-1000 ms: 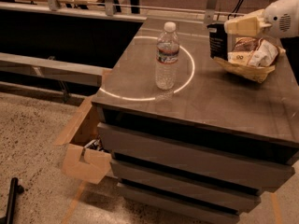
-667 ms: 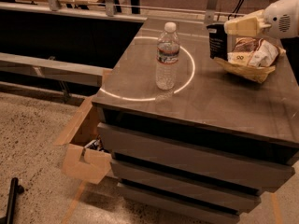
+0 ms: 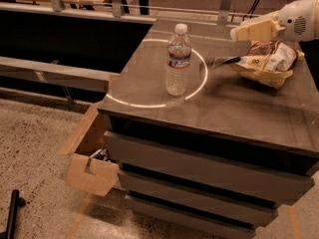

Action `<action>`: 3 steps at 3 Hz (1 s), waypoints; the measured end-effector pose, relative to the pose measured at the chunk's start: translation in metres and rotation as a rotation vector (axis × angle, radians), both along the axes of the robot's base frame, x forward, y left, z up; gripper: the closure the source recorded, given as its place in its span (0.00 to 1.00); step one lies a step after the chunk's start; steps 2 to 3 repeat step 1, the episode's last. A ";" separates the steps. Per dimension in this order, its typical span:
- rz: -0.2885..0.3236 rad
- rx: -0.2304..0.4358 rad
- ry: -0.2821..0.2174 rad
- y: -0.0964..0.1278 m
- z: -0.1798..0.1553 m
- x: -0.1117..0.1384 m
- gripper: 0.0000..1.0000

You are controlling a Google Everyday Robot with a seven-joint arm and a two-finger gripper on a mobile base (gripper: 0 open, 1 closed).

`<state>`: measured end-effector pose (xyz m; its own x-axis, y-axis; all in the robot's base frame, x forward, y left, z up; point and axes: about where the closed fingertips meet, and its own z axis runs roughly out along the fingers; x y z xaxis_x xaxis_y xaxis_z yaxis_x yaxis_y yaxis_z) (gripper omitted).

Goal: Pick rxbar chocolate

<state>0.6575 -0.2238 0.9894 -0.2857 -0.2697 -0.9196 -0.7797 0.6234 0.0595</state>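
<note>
Upper right: blurred dark-wrapped rxbar chocolate beside yellow-and-white crinkly snack bags (image 3: 269, 59), grip state unclear.

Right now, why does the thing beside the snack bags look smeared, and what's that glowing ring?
Camera view: the rxbar chocolate, just left of the snack bags, is streaked by motion blur; the water bottle is sharp; the ring around it is bright light on the tabletop.

rxbar chocolate (image 3: 225, 59): no longer a crisp dark upright block left of the snack bags (image 3: 269, 59); now a grey smeared streak.
gripper (image 3: 239, 34): just above that streak, grip state unclear.
</note>
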 end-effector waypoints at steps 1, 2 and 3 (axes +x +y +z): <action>0.005 0.001 0.002 0.003 -0.001 0.001 0.00; 0.005 0.001 0.002 0.003 -0.001 0.001 0.00; 0.005 0.001 0.002 0.003 -0.001 0.001 0.00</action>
